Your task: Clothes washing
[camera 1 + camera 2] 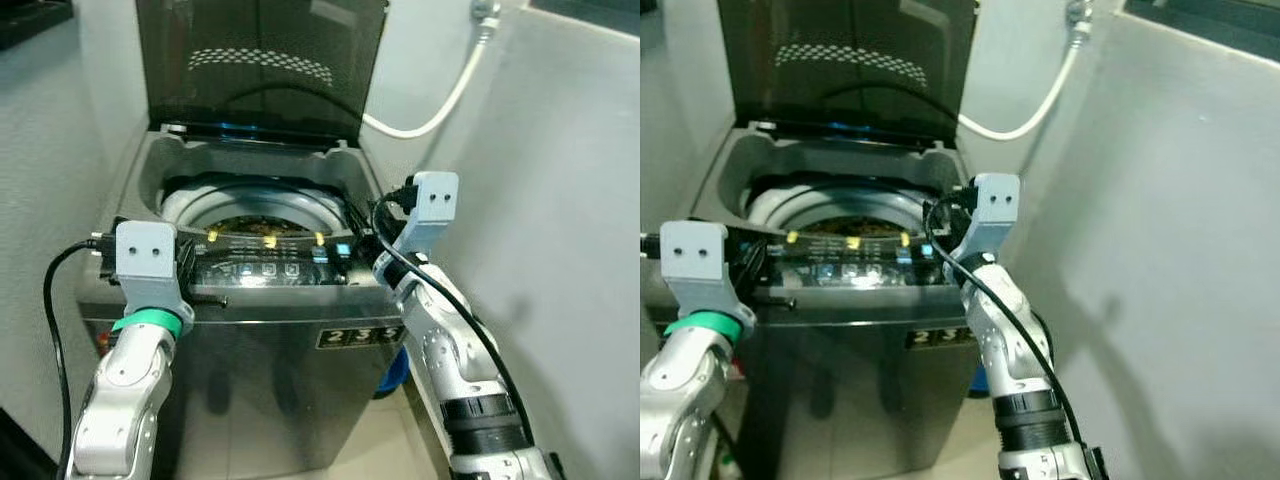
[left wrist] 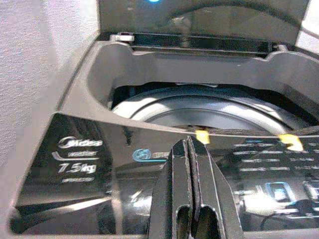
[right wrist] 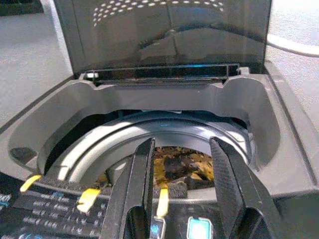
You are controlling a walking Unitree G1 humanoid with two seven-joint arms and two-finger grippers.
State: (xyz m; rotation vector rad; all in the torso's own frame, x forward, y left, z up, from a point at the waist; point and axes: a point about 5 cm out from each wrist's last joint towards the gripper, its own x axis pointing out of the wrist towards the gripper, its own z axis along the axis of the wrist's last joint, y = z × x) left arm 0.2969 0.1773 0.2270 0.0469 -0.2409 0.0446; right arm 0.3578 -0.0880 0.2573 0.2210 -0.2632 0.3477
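One top-loading washing machine (image 1: pixel 250 330), lid (image 1: pixel 260 60) propped upright at the far edge, leaving the drum (image 3: pixel 169 164) open with a dark and yellow load of clothes (image 3: pixel 182 164) inside. Two grippers at the near control panel (image 1: pixel 270 268), likely to start a cycle: left gripper (image 2: pixel 190 149) fingers pressed together, right gripper (image 3: pixel 182 149) fingers apart. Three yellow tabs (image 1: pixel 268 241) along the panel's far edge. One white hose (image 1: pixel 440 100) on the right wall.

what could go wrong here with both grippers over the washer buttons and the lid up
1. The lid stands open above the drum with clothes inside; starting now may fail.
2. The open right gripper hovers over the control panel, where a finger could hit the wrong button.
3. The left gripper, shut, hangs close over the same panel and might scrape it.
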